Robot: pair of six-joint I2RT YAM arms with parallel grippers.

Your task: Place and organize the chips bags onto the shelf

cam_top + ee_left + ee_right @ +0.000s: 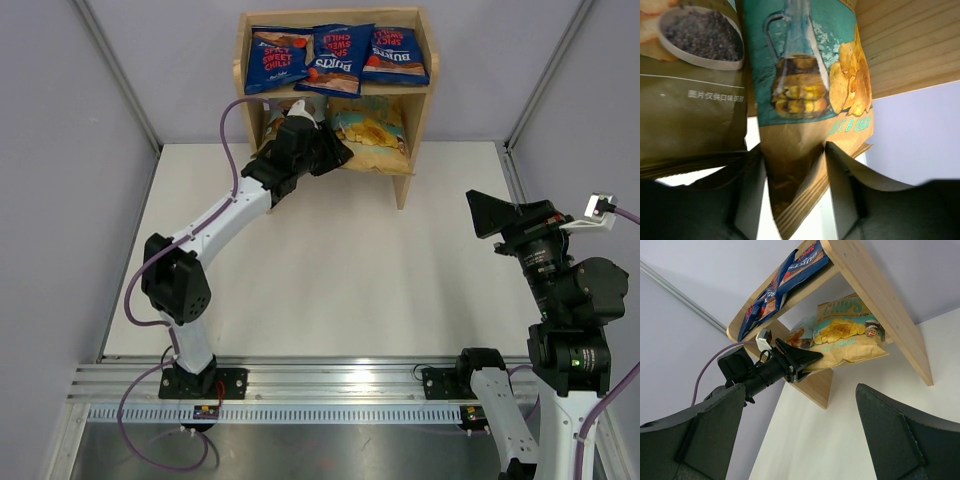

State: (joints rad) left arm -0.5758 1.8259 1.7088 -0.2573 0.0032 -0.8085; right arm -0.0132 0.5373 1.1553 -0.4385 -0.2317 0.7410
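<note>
The wooden shelf [241, 60] stands at the far edge of the white bench [330, 270]. Its upper tier carries three dark blue Burts bags lying flat side by side: the left bag [278, 58], the middle bag [340, 55], which overlaps its neighbours, and the right bag [397, 55].

On the lower tier, a teal-and-tan chips bag [372, 135] lies on the right half, printed with an oil bottle and golden crisps. Its front edge hangs slightly over the board. Just beside it, on the left half, lies an olive-brown chips bag [690, 100] showing a bowl of dark peppercorns. From overhead it is mostly hidden behind the left arm.

The left arm stretches diagonally across the bench, with its end effector [795, 160] pushed in at the mouth of the lower tier. Its fingers are partly spread, and the crimped bottom seam of the teal-and-tan bag sits between them. I cannot tell whether the fingers [750, 190] press on the seam or only flank it.

The right arm is folded up at the right side of the bench, well apart from the shelf. Its end effector [801, 395] is spread wide with nothing in it and faces the shelf.
</note>
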